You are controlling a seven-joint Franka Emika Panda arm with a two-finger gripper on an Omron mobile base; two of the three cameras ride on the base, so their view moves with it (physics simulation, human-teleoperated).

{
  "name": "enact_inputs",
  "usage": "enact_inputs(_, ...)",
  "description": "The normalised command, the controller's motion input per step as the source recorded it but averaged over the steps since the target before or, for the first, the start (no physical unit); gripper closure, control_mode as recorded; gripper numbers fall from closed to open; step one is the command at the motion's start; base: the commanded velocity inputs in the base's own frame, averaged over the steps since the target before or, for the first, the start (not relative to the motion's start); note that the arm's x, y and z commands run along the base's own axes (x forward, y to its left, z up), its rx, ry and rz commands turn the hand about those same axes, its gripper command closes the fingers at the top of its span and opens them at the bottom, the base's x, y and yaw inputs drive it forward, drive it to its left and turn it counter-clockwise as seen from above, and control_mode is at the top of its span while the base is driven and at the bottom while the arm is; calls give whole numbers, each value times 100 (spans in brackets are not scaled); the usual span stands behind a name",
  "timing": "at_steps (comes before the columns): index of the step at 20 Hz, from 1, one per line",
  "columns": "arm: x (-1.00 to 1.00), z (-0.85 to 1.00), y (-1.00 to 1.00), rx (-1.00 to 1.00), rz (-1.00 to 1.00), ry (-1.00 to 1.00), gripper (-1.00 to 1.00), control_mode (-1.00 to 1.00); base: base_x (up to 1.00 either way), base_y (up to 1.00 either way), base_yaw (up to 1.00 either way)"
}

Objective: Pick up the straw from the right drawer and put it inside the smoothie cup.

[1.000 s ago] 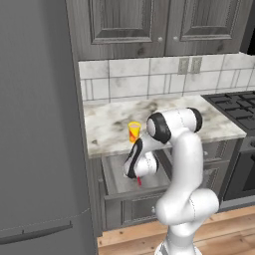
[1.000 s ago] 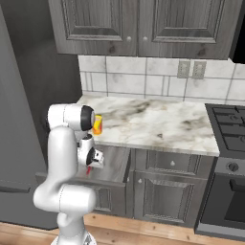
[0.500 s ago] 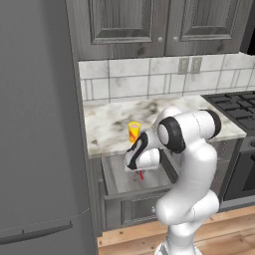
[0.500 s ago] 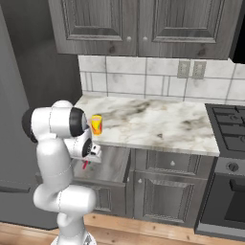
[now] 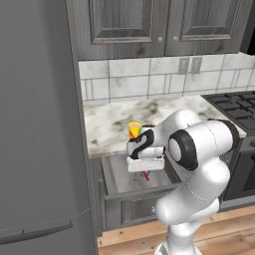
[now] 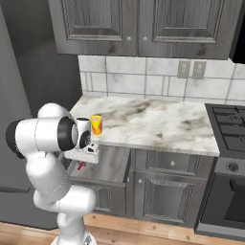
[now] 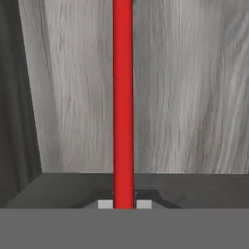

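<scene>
The red straw point(image 7: 123, 97) runs straight up from between my fingertips in the hand view, and my gripper point(image 7: 123, 204) is shut on its lower end. From the left base view the straw point(image 5: 146, 175) hangs down below my gripper point(image 5: 145, 170) over the open left drawer point(image 5: 117, 174). The right base view shows the straw point(image 6: 80, 166) under the gripper point(image 6: 83, 161), above the drawer point(image 6: 110, 165). The small yellow smoothie cup point(image 5: 134, 130) stands upright on the counter near its front edge, just behind and above my hand; it also shows as the cup point(image 6: 96, 125) beside my wrist.
A marble counter point(image 6: 153, 119) stretches right to the stove point(image 6: 229, 129). A tall grey fridge point(image 5: 40, 129) stands close on the left of the drawer. Wall cabinets point(image 5: 149, 25) hang above. The drawer's front panel point(image 5: 134, 209) juts out toward the base.
The arm's elbow has swung forward and right, and the hand has lifted slightly and levelled with the straw still gripped. The cup has stayed put.
</scene>
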Motion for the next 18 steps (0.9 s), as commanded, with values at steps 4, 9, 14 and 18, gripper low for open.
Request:
enact_inputs(4, -28, 93, 0, 0, 2, 2, 100, -100, 0, 0, 0)
enact_inputs(9, -13, 94, -4, 0, 3, -7, 100, -100, 0, 0, 0)
enact_inputs(14, -4, 64, -13, 1, 7, -20, 100, -100, 0, 0, 0)
enact_inputs(18, -1, 42, -19, 3, 13, -36, 100, -100, 0, 0, 0)
